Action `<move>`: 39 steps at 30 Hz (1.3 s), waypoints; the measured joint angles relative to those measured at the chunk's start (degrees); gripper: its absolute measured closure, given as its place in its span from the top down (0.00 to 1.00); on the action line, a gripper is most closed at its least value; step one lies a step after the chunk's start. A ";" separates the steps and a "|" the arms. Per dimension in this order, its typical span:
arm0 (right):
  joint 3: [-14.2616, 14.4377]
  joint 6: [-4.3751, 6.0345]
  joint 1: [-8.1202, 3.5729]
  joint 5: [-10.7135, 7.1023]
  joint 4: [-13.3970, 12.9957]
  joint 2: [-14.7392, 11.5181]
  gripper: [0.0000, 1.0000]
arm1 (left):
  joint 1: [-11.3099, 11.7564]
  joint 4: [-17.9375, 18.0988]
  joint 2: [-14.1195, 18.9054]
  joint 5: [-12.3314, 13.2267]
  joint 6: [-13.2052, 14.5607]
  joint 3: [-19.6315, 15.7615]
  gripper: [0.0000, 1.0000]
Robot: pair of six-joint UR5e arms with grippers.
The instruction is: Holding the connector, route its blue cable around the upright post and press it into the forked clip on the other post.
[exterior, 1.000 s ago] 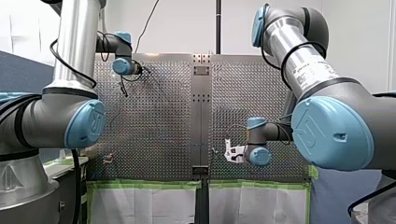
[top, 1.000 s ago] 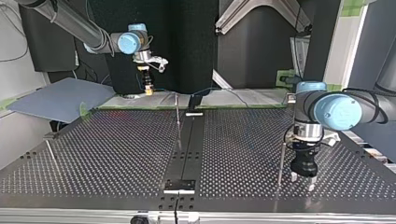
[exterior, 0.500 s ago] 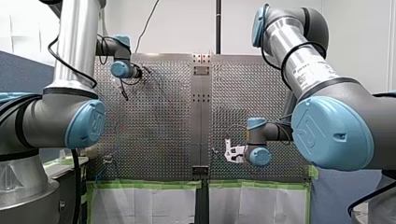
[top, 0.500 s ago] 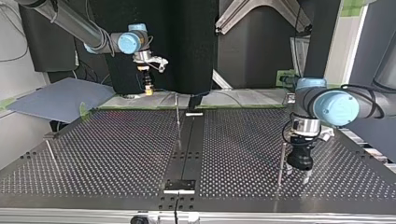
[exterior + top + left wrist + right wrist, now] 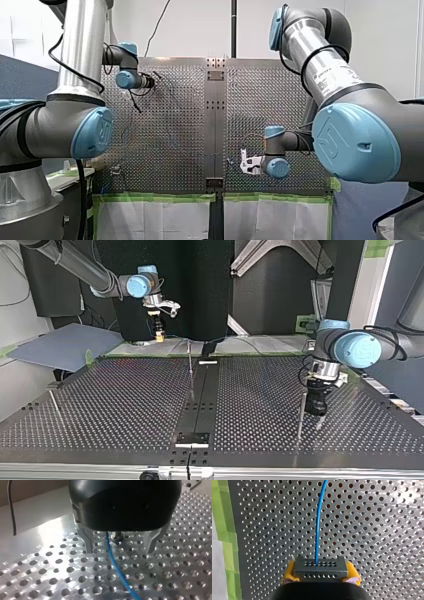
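Observation:
My right gripper [image 5: 321, 577] is shut with its yellow pads on a dark grey connector [image 5: 320, 567]. A blue cable [image 5: 318, 517] runs straight out of the connector over the perforated plate. In the top view this gripper [image 5: 159, 334] hangs above the table's far edge. My left gripper [image 5: 120, 551], black with metal fingers, is open just above the plate. The blue cable [image 5: 117, 567] passes between its fingers without touching them. In the top view my left gripper [image 5: 316, 419] is tilted close beside a thin upright post [image 5: 300, 412].
A second thin post [image 5: 190, 365] stands by the dark centre strip [image 5: 200, 405], and a third post [image 5: 55, 405] leans near the top view's left edge. Green tape [image 5: 225, 530] lines the plate's edge beside the connector. A grey sheet [image 5: 65, 345] lies at the far left.
In the top view my left gripper has moved leftwards and away from the camera, tilting and closing in on the thin post. The right arm has stayed still with the connector.

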 joint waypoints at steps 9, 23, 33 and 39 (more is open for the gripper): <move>0.00 0.04 0.01 0.00 -0.10 0.03 0.01 | 0.78 -1.52 0.00 1.36 -4.15 -1.41 1.00; 0.01 0.04 0.00 0.00 -0.02 0.02 0.01 | 1.98 -0.82 0.09 -3.13 -6.28 -3.17 1.00; 0.05 0.04 0.03 0.00 0.06 0.04 0.01 | 1.43 -3.49 0.68 -4.58 -1.55 -3.30 1.00; 0.07 0.04 0.02 0.00 0.06 0.03 0.01 | 1.34 -5.96 3.06 -5.07 1.20 -5.11 1.00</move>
